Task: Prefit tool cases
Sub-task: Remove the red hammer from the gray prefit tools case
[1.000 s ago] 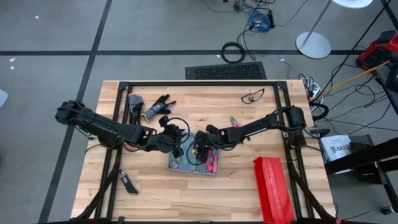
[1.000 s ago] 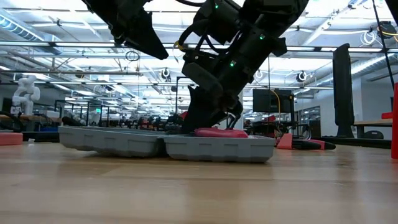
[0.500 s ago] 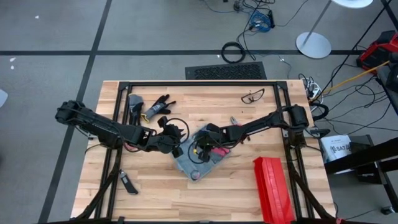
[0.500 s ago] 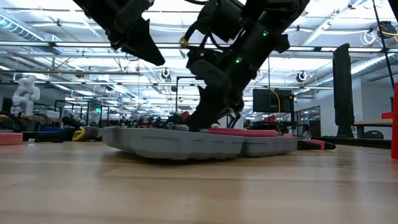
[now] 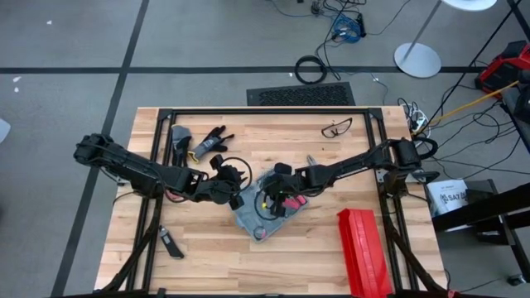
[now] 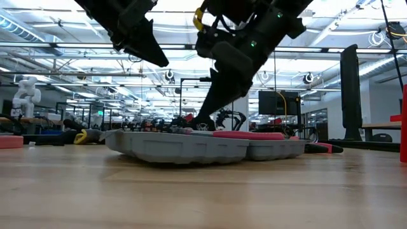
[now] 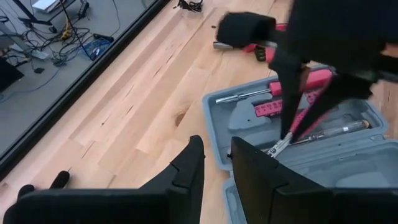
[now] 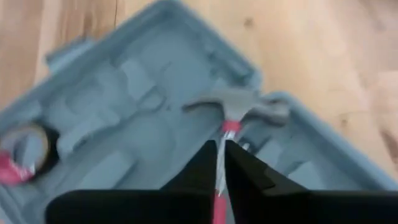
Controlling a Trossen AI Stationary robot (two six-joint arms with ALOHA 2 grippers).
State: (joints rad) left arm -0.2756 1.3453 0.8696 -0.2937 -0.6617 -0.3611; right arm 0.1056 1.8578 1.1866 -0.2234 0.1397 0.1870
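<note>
Now, the tool case (image 5: 267, 211) lies open and skewed near table centre, both halves flat on the wood, grey moulded slots up. Red-handled tools sit in the half toward 3 o'clock; a small round tape measure (image 8: 25, 152) rests in a slot of the other half.

Right gripper (image 5: 276, 201) reaches in from 3 o'clock, over the case. In its wrist view the fingers are pinched onto the thin red-and-steel shaft of a hammer (image 8: 239, 111), whose steel head hangs over the slots.

Left gripper (image 5: 234, 197) hovers at the case's 9 o'clock edge, fingers (image 7: 186, 171) a narrow gap apart, nothing between them.

Step in hand, as I judge it: seating the hammer in its recess. Next move calls for turning the head to match the moulded outline, lowering the hammer flat, then letting go. The case sits loose on the table, so a sideways push could swing it; the left gripper looks placed to brace that edge.

Red ribbed box (image 5: 364, 251) stands at 4 o'clock, well apart.
</note>
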